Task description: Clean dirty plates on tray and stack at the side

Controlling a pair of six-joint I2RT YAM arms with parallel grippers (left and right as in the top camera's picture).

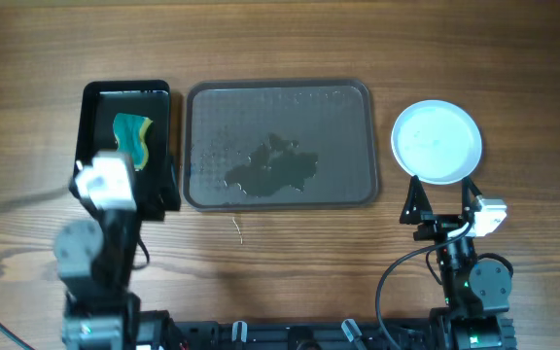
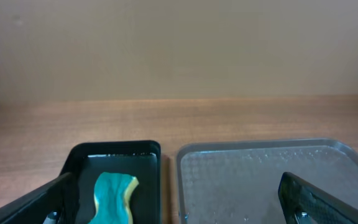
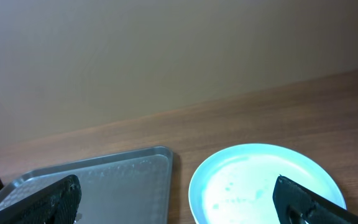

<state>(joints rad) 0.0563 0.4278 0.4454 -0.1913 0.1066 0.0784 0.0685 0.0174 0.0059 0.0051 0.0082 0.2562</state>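
Tray (image 1: 343, 112) bare except a puddle. Plates (image 1: 436, 142) lie right of it, pale blue on top; count beneath unclear. Left gripper (image 2: 173, 194) and right gripper (image 1: 443, 206) are wide open and empty. We judge stacking finished; next: check the stack, park arms.
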